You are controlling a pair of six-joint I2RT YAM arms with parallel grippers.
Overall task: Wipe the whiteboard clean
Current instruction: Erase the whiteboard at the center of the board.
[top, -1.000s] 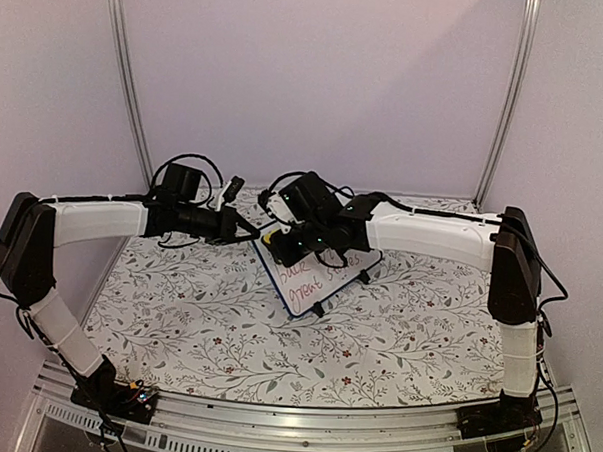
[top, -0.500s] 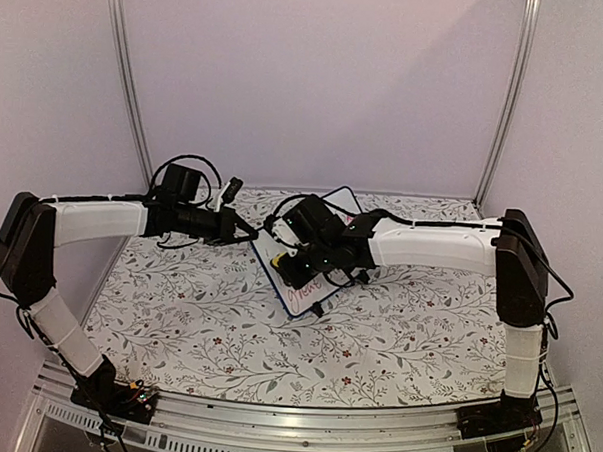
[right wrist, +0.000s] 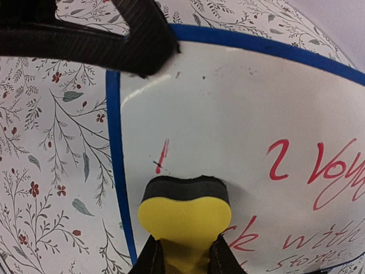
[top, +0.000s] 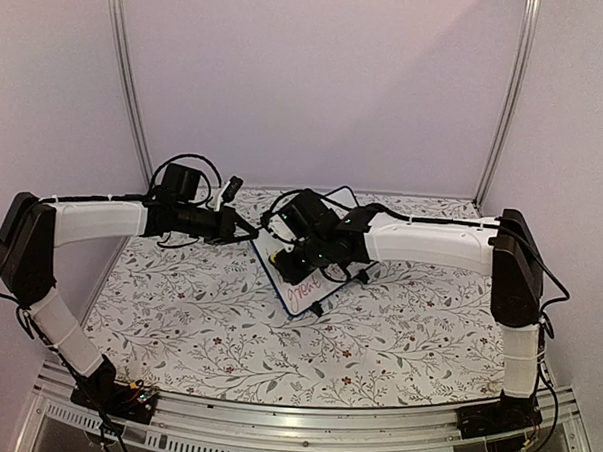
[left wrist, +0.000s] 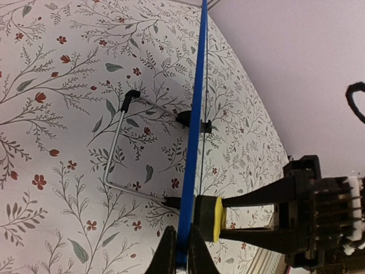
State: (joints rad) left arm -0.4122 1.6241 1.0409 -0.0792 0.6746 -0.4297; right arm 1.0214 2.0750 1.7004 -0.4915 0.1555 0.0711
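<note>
The whiteboard point(top: 301, 289) stands tilted on the floral table, blue-framed, with red and dark writing on its lower part. My left gripper point(top: 249, 234) is shut on the board's left edge; in the left wrist view its fingers point(left wrist: 178, 257) clamp the blue frame point(left wrist: 195, 114). My right gripper point(top: 285, 255) is shut on the yellow-and-black sponge eraser point(right wrist: 183, 214) and presses its black face on the board point(right wrist: 239, 103) near the left edge. A short red stroke point(right wrist: 163, 155) lies just above the eraser. Red writing point(right wrist: 319, 165) stays at the right. The eraser also shows in the left wrist view point(left wrist: 217, 218).
A bent wire stand point(left wrist: 117, 148) and black feet point(left wrist: 191, 119) prop the board from behind. The left gripper's finger point(right wrist: 131, 34) sits at the board's top corner. Metal posts point(top: 127, 88) and the back wall close the far side.
My right gripper swept the eraser down across the board, then back up towards its left edge. Less writing shows on the upper left. The left arm has not moved.
</note>
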